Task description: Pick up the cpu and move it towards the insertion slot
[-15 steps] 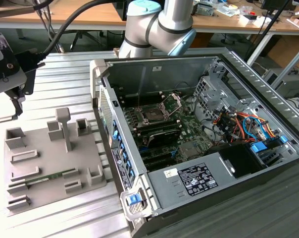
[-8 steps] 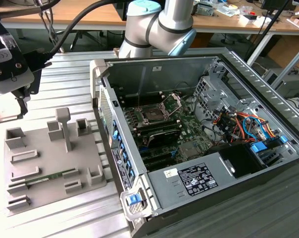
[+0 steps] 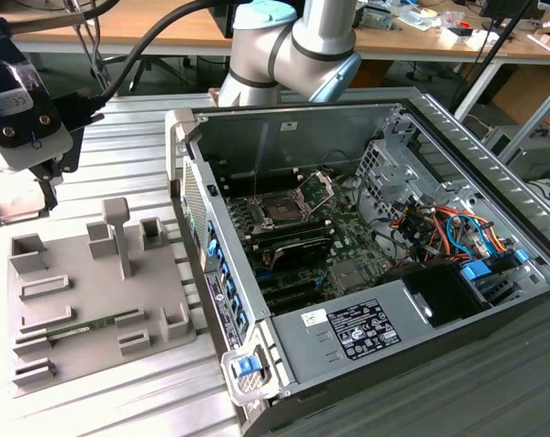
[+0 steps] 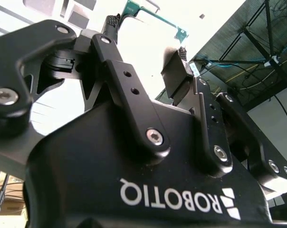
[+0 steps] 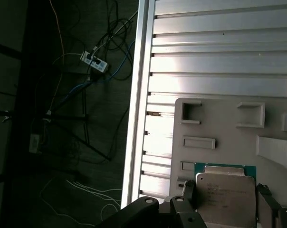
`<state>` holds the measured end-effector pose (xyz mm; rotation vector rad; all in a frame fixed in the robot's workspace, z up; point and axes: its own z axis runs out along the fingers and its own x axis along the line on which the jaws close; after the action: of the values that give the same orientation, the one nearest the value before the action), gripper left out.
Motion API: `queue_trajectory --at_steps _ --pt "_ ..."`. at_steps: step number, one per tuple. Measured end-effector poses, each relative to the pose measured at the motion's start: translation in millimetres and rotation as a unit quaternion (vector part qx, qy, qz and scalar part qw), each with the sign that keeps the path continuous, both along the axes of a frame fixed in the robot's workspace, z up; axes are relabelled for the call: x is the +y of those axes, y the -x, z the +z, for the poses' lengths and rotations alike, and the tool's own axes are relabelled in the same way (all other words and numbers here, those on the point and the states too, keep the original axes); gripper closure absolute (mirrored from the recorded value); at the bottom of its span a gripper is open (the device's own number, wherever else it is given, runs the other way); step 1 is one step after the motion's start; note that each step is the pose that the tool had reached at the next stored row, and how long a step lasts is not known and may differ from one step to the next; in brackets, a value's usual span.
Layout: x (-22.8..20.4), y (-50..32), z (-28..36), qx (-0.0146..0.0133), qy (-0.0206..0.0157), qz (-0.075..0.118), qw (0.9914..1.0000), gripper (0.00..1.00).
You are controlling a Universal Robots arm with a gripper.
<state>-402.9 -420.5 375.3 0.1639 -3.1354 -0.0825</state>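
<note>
Evidently the pick-up was done and the carry was the step in hand: in the first wrist view the cpu (image 5: 227, 197) sat flat between the two fingers, silvery top facing the camera and green rim showing. The gripper (image 4: 147, 42) was about half open, its fingers on the chip's opposite edges, and in the second wrist view one black finger (image 4: 129, 88) reached up to that green rim. The chip hung above the grey tray (image 3: 179, 309), clear of its raised pockets, well apart from the case (image 3: 493, 164) and off toward the exterior view's left of it. The slot (image 3: 280, 209) lay inside the case on the board, dark centre exposed, with its plate (image 3: 320, 185) hinged up just behind it, so the socket looked ready to receive. By my judgement, what was left of the task called for a level carry over the case's near wall, with the grip kept light on the edges, the chip's corners squared to the socket frame, and the raised plate and the case's cables (image 3: 439, 228) avoided. Of the containers, the tray beside the case held a green stick (image 3: 88, 324) lying in a long pocket. The case held the board, the cables and a boxed supply (image 3: 357, 328).
</note>
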Motion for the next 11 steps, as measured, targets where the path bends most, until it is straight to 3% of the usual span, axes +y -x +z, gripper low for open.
queue_trajectory --at_steps 11 --pt "0.0 -9.3 0.0 0.0000 0.0000 0.000 1.00000 0.45"
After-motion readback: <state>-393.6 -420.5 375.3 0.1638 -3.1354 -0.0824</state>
